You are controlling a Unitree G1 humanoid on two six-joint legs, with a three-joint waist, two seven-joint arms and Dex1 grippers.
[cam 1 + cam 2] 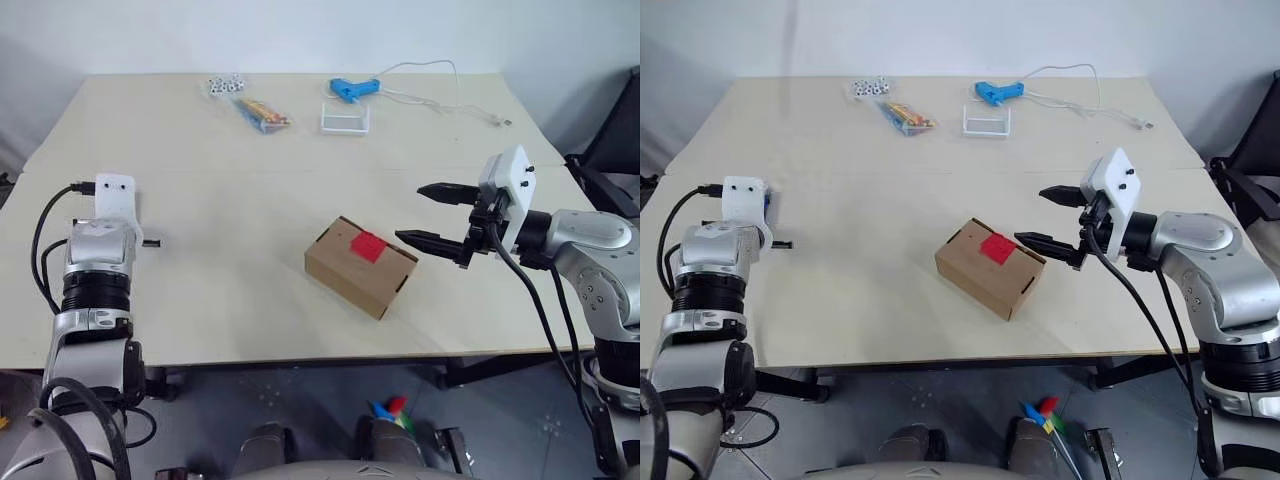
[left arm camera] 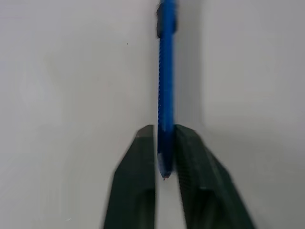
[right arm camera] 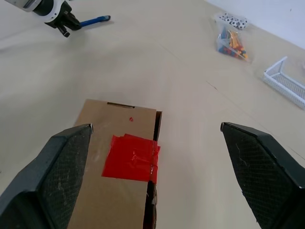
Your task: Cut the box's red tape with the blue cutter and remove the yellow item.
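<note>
The cutter point(image 2: 166, 86) is blurred, its far end cut off by the frame edge and its near end visible between the left gripper's fingers point(image 2: 193, 157).

One box point(image 1: 360, 267), one red tape point(image 1: 367, 245) patch, one blue cutter point(image 2: 166, 86), one glue gun point(image 1: 354, 89), one white wire tray point(image 1: 345, 120), two small clear bags point(image 1: 262, 114)

Silver arms point(image 1: 590, 240), black cables, white wrist housings

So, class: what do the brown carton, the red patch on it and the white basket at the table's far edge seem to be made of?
Brown carton: plain matt cardboard, judging by its folded flaps and raw edges.
Red patch: probably plastic tape; slightly glossy and wrinkled.
White basket: apparently coated wire or plastic mesh; thin open walls, material uncertain.
</note>
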